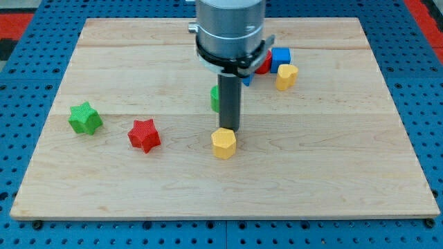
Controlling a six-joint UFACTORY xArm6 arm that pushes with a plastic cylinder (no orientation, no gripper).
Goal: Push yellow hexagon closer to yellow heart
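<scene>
The yellow hexagon (223, 143) lies near the middle of the wooden board, a little toward the view's bottom. My tip (230, 130) stands just above it in the view, touching or almost touching its top edge. The yellow heart (286, 76) lies toward the view's top right, next to a blue cube (280, 58). The arm's grey body (230, 31) hangs over the board's top centre and hides part of the blocks there.
A red star (144, 135) and a green star (85, 118) lie at the view's left. A green block (215, 98) shows partly behind the rod. A red block (264, 63) sits left of the blue cube, partly hidden. The board (346, 173) rests on a blue pegboard.
</scene>
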